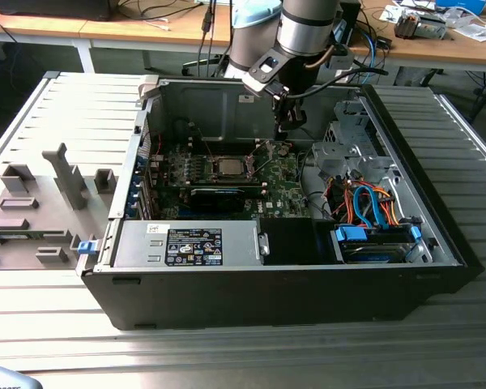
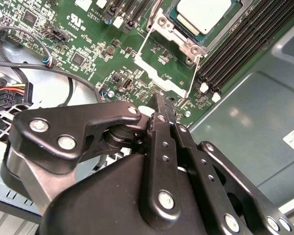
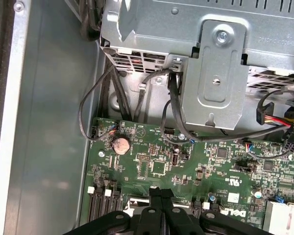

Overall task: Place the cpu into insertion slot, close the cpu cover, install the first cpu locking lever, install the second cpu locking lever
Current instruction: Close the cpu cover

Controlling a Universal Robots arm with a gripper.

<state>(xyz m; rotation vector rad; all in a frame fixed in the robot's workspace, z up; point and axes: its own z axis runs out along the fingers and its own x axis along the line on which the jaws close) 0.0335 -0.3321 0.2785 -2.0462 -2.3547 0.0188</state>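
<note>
- Sitting in the insertion slot (image 2: 179, 39), the cpu (image 2: 206, 13) shows you its silvery face. In the exterior view it lies mid-board (image 1: 227, 168).
- The cpu cover (image 2: 159, 73) stands swung open off the slot, its window showing green board behind it.
- Along one side of the slot you have the long memory slots (image 2: 235, 44) close by. Past them is the bare grey case wall (image 2: 245, 117).
- In the exterior view a black card (image 1: 219, 194) runs just in front of the cpu, so room on that side is tight.
- Your gripper (image 2: 159, 100) has its fingers pressed together with nothing between them, and both wrist views (image 3: 161, 192) show this.
- It hangs over the board near the cover's free edge, clear of the cpu.
- Seen from outside, the gripper (image 1: 290, 123) is to the exterior view's right of the cpu, close to the case's back wall (image 1: 211, 105).
- The metal drive cage (image 1: 344, 150) and loose cables (image 3: 88, 112) crowd that far side.
</note>
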